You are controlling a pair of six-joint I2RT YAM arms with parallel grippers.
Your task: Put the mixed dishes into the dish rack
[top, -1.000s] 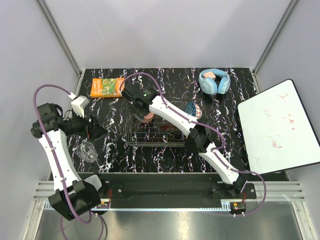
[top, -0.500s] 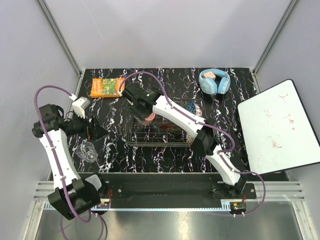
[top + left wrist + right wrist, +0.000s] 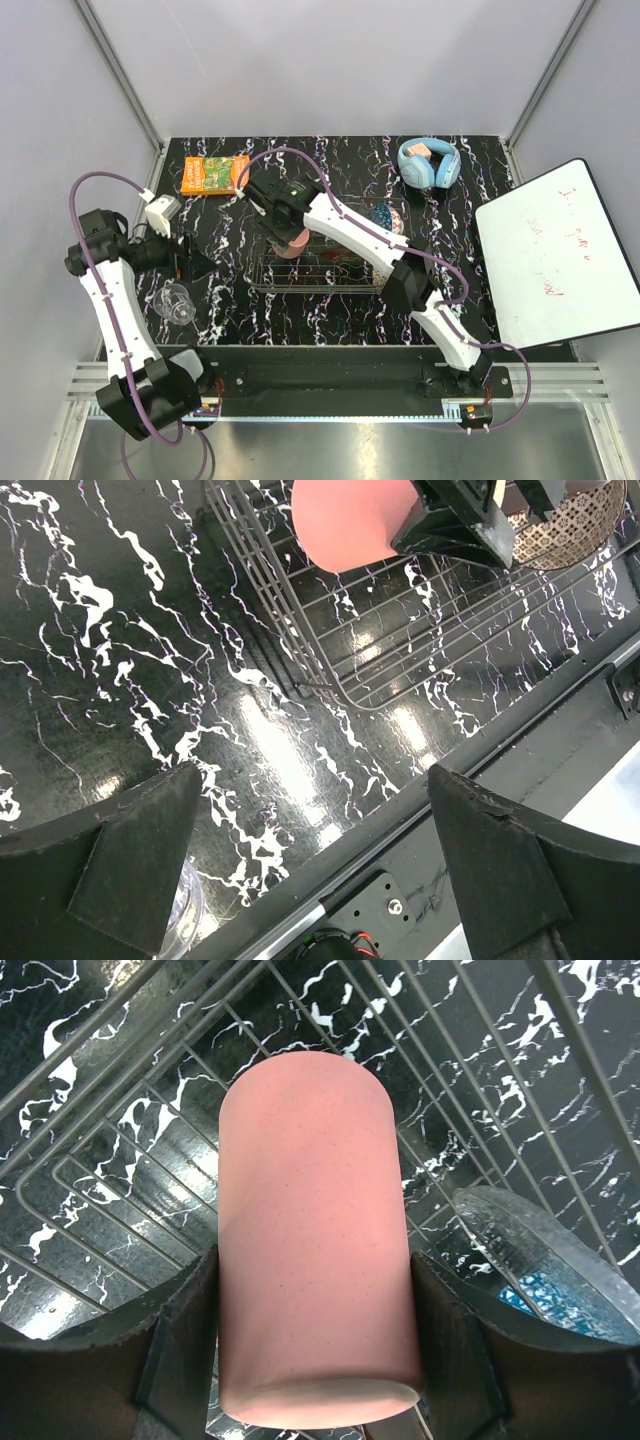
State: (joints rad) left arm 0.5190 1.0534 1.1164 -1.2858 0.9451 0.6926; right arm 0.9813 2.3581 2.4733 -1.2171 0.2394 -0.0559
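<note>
Cup [image 3: 315, 1240] over the rack's [image 3: 262, 280] left part, placing step.
My right gripper [image 3: 315, 1350] is clamped on it above the wires; next, I judge, lower it and release gently.

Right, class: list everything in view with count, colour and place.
salmon-pink cup: one, pink, held above the dish rack
dish rack: one, dark wire, mid-table
blue patterned bowl: one, blue, rack's right end
clear glass bowl: one, clear, beside the cup
beige patterned bowl: one, beige, beyond the cup
clear stemmed glass: one, clear, on the table's left
book: one, orange-green, far left
headphones: one, light blue, far right
whiteboard: one, white, right of the table
right fingers: two, black, gripping the cup
left fingers: two, black, open, empty
</note>
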